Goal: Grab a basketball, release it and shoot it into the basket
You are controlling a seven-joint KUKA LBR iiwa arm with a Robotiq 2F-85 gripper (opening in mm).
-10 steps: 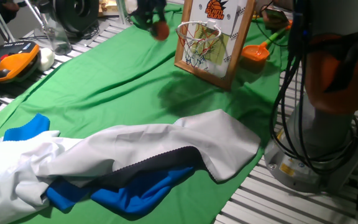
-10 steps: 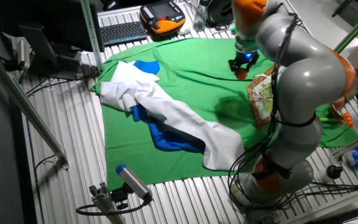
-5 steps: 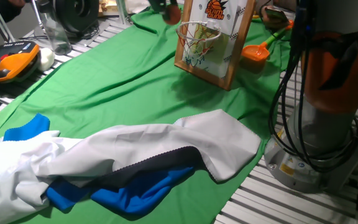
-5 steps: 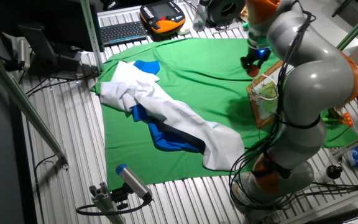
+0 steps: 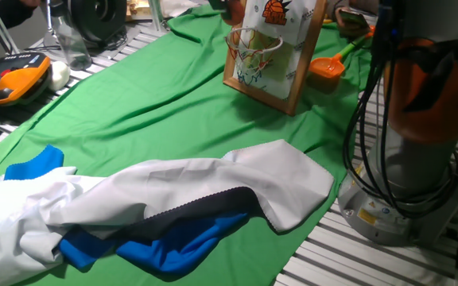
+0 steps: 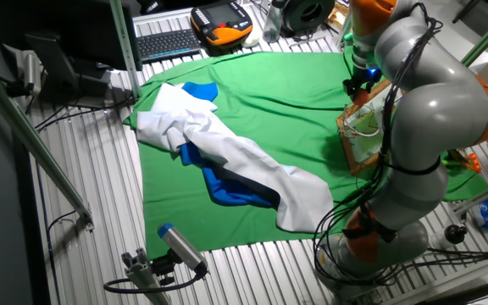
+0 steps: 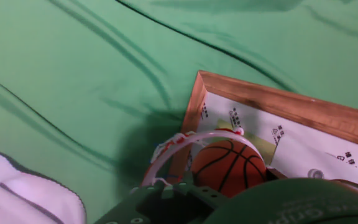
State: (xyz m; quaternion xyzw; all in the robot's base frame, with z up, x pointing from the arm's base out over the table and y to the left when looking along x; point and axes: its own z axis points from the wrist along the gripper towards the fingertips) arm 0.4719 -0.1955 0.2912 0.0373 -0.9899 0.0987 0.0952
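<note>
The basketball [image 7: 229, 165] is orange with dark seams. In the hand view it sits between my fingers, right over the white rim [image 7: 188, 142] of the basket. The wood-framed backboard [image 7: 278, 102] lies just beyond it. My gripper [image 7: 229, 186] is shut on the ball. In one fixed view the gripper [image 5: 227, 8] is at the top edge, just above the basket [image 5: 254, 49], and the ball [image 5: 235, 11] only partly shows. In the other fixed view the gripper [image 6: 358, 83] hangs over the basket [image 6: 364, 125].
An orange scoop [image 5: 326, 67] lies behind the backboard. White cloth [image 5: 173, 187] and blue cloth [image 5: 157, 242] are heaped on the green sheet [image 5: 133, 103] in front. My arm's base [image 5: 412, 159] stands at the right. A glass jar [image 5: 70, 48] and an orange pendant [image 5: 14, 79] sit at the left.
My gripper has carried the basketball up and across from beside the basket to a spot over the rim. The cloths and the basket have not moved.
</note>
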